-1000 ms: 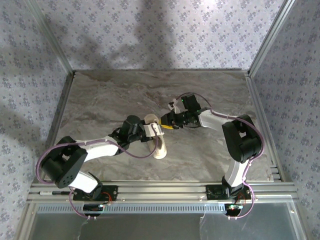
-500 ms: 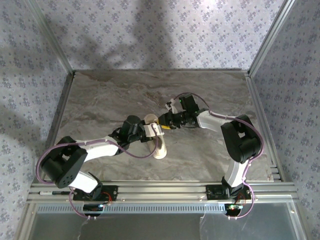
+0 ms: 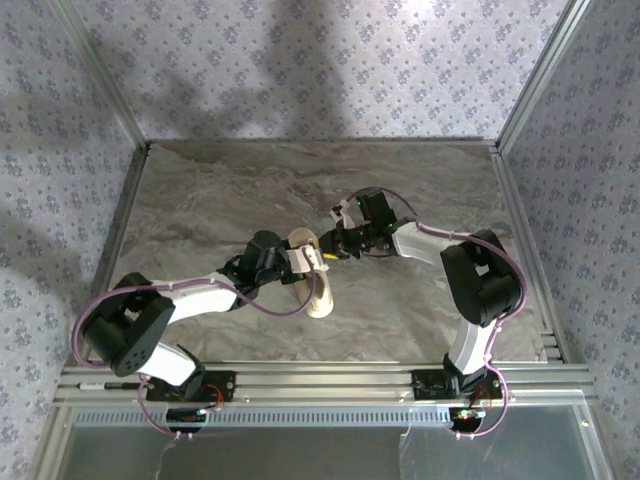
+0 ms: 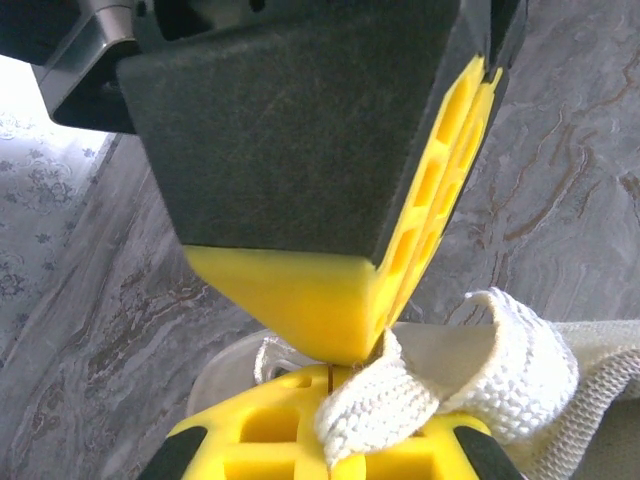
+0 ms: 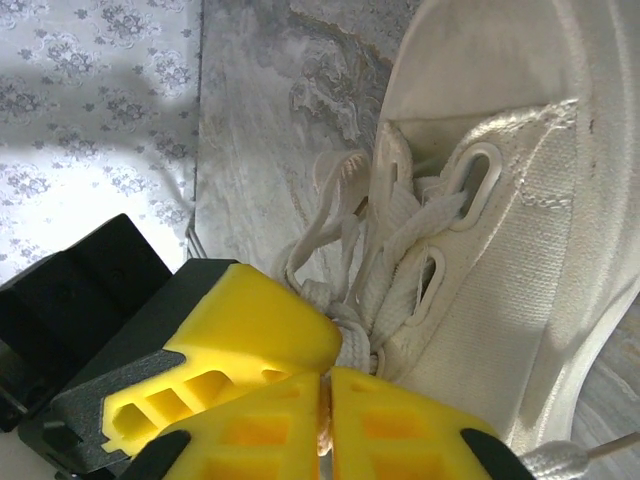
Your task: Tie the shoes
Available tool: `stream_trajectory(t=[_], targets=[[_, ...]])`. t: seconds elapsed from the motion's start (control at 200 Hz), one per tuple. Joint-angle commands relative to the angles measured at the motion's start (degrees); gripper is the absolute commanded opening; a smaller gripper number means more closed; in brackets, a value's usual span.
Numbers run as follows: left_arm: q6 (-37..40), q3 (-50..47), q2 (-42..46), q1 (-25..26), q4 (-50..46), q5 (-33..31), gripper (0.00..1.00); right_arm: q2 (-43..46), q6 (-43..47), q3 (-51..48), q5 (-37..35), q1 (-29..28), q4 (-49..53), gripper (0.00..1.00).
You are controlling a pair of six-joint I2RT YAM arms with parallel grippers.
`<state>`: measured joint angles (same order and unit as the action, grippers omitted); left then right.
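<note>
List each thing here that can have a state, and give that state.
left gripper: shut, pinching a loop of the laces.
right gripper: shut on a strand of the laces beside the eyelets.
sneaker: resting on the table, not tied.
laces: threaded through the eyelets, loose, no bow formed.

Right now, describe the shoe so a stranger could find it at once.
On the grey marbled table, look mid-table where the left gripper and right gripper meet. The sneaker lies under them: the one cream thing there, its white laces pinched in both grippers' yellow fingertips.
</note>
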<state>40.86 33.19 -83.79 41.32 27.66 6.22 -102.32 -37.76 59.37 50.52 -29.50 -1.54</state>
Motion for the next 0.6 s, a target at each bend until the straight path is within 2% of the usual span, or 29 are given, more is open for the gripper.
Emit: stream_trajectory(t=[0.0, 0.17, 0.295, 0.595], targets=[[-0.7, 0.2, -0.1, 0.4, 2.1, 0.1, 0.0, 0.4, 0.1, -0.3, 1.2, -0.2, 1.3, 0.02], [-0.9, 0.0, 0.5, 0.4, 1.6, -0.4, 0.0, 0.8, 0.8, -0.2, -0.7, 0.1, 3.1, 0.0], [-0.9, -1.1, 1.7, 0.4, 1.9, -0.6, 0.12, 1.2, 1.3, 0.3, -2.4, 0.4, 5.0, 0.0], [-1.9, -2.9, 4.9, 0.3, -0.7, 0.8, 0.16, 1.1, 7.2, 3.4, -4.6, 0.3, 10.8, 0.0]])
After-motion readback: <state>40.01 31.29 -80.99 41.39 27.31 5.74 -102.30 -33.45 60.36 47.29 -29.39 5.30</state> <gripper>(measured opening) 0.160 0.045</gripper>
